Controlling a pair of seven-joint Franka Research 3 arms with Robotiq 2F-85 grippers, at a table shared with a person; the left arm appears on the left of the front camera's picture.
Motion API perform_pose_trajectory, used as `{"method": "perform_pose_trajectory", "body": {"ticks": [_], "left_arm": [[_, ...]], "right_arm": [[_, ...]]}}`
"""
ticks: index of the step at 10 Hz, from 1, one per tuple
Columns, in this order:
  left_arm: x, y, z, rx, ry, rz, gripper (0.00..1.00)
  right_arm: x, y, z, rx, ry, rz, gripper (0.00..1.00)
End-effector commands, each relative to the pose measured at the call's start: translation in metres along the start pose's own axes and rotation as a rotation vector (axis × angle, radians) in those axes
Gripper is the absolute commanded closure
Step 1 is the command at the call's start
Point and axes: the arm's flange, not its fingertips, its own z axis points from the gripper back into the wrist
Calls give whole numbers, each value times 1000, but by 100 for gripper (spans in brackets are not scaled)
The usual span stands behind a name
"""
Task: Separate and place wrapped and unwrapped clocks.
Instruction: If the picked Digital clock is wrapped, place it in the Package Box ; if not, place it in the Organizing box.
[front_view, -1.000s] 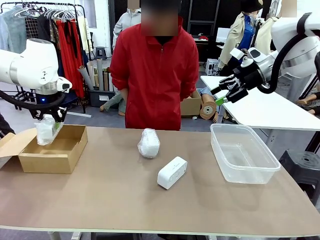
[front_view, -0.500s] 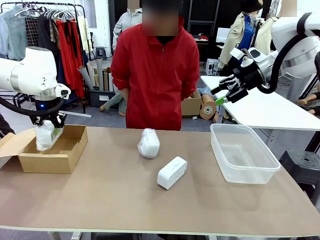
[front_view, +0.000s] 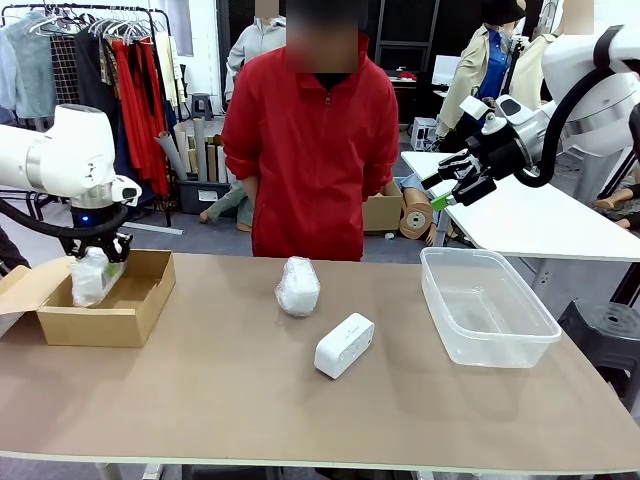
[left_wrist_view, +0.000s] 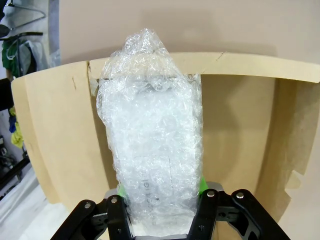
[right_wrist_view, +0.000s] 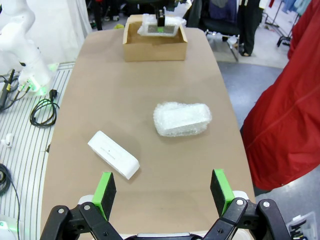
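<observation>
A brown desk (front_view: 250, 400) carries an open cardboard box (front_view: 135, 305) at its left end and a clear plastic tub (front_view: 490, 330) at its right, with the loose wrapped clock (front_view: 297, 286) and the bare white clock (front_view: 344, 345) near each other between them; a person in a red jacket (front_view: 310, 150) stands at the far edge, with a clothes rack (front_view: 100, 50) behind. The left arm (front_view: 60, 150) points straight down over the box, its left jaws clenched on the held wrapped clock (front_view: 88, 277), which hangs partly below the box rim; the right arm (front_view: 590, 80) is raised beyond the tub, its right jaws spread wide, grasping nothing
</observation>
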Motion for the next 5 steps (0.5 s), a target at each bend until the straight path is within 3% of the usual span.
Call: {"method": "perform_pose_trajectory", "body": {"ticks": [1,5], "left_arm": [[7,8,-4,10,-4,-6,100],[11,12,-11,13,14,-1,100]], "right_arm": [[2,0,1,-2,0,3,0],[2,0,1,-2,0,3,0]]}}
